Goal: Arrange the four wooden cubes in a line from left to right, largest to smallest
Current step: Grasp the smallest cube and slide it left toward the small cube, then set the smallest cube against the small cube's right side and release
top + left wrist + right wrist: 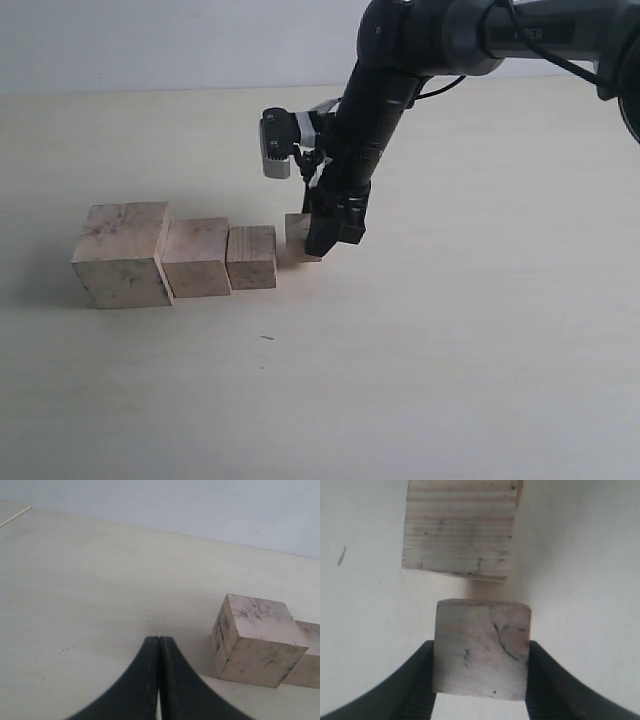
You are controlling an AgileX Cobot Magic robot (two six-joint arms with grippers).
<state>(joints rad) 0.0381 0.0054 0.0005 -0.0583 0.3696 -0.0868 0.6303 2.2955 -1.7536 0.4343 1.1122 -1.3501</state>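
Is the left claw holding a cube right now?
No, the left claw is shut on nothing, and the nearest cube stands apart from it.

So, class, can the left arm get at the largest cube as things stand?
Probably yes: only bare table lies between the left gripper and the largest cube; the right gripper is busy with the smallest cube.

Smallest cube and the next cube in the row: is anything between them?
Nothing but a narrow strip of bare table. The right wrist view shows it between the smallest cube and the next cube; they are not touching.
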